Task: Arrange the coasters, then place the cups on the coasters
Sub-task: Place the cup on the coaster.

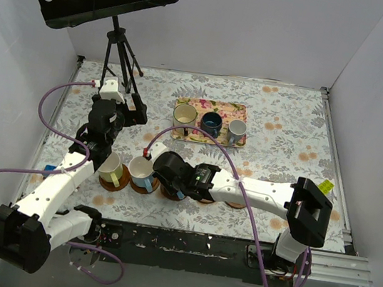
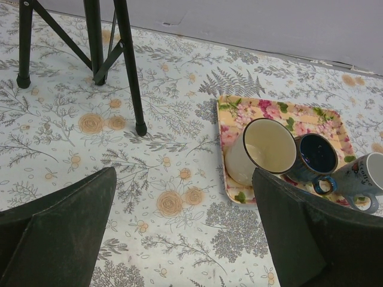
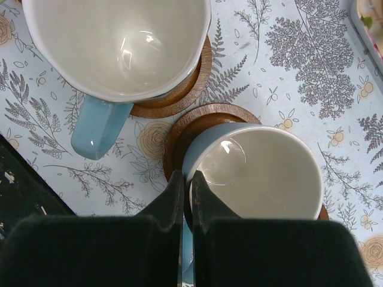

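My right gripper (image 3: 187, 179) is shut on the rim of a light blue cup (image 3: 257, 173), one finger inside and one outside. That cup stands on a wooden coaster (image 3: 185, 122). Beside it a second light blue cup (image 3: 114, 42) sits on its own coaster (image 3: 188, 89). From above, a pale yellow-green cup (image 1: 110, 167) and a light blue cup (image 1: 141, 171) stand on coasters at the near edge, and my right gripper (image 1: 165, 174) hides the held cup. Two bare coasters (image 1: 236, 204) show by the right arm. My left gripper (image 2: 185, 239) hangs open over the cloth.
A floral tray (image 2: 281, 110) holds a cream cup (image 2: 263, 149), a dark blue cup (image 2: 317, 155) and a grey-blue cup (image 2: 365, 179). A black tripod stand (image 1: 118, 53) rises at the back left. White walls close in the table.
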You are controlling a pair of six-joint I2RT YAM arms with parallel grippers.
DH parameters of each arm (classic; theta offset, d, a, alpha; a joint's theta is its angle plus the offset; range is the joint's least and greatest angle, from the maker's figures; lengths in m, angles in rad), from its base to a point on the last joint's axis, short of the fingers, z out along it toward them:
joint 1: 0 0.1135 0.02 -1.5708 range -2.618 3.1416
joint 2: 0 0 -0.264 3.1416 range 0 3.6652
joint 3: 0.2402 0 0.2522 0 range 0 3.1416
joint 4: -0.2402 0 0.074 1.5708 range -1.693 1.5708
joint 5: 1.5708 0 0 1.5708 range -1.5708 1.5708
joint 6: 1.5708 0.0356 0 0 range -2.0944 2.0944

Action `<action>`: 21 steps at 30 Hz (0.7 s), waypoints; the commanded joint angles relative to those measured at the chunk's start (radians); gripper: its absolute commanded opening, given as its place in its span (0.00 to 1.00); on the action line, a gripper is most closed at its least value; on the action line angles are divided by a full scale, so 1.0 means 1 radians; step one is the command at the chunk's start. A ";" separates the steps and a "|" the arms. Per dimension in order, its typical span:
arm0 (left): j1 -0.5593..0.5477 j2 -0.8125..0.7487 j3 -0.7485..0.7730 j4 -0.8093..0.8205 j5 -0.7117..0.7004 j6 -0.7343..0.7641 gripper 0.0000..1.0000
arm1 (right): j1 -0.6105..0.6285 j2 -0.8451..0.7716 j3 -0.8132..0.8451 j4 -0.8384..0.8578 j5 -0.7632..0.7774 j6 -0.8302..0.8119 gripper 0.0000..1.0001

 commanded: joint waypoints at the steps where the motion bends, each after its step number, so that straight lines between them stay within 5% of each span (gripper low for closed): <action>1: 0.005 0.000 0.039 -0.001 0.011 0.001 0.98 | 0.003 0.003 0.054 0.006 0.024 -0.005 0.01; 21: 0.005 0.000 0.041 -0.001 0.019 -0.002 0.98 | 0.003 -0.006 0.060 -0.006 0.067 -0.012 0.36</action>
